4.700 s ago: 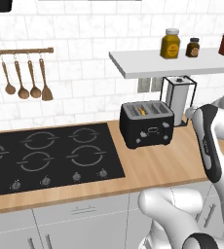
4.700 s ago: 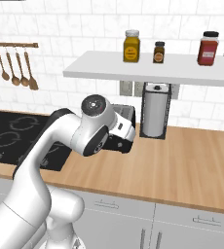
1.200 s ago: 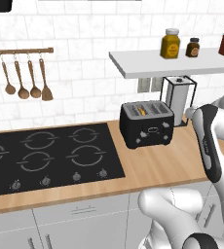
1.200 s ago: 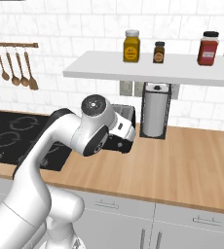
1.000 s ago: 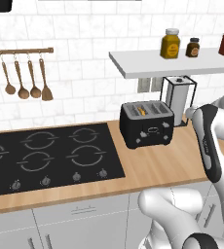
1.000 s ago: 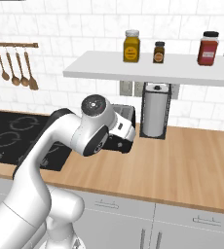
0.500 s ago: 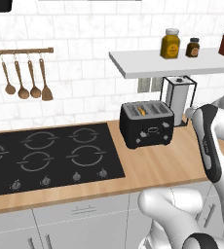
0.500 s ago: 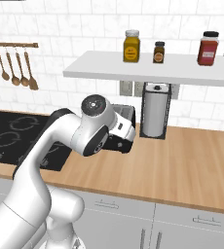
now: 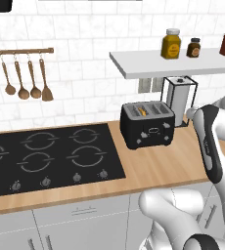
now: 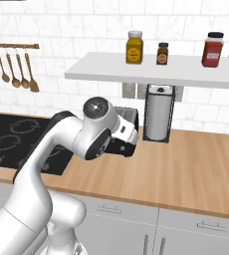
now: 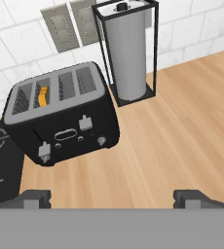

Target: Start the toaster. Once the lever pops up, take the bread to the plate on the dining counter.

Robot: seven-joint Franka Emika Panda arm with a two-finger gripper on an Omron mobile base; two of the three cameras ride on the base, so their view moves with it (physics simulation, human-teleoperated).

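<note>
The toaster's already started: toaster (image 11: 60, 114) centre-left, bread (image 11: 43, 96) in its slot, gripper (image 11: 111, 197) jaws wide, empty.

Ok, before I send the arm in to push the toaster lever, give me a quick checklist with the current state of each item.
1. Bread in a toaster slot: ok, in the second slot from the left in the hand view.
2. Levers up, not yet pressed: not ok, the left one is already down, as far as the hand view shows.
3. Jaws of the gripper open and empty: ok.
4. Path to the toaster front free: ok, bare counter between.
5. Paper towel holder apart from the toaster: ok, stands just beside it.
6. Plate in reach: cannot tell.
</note>
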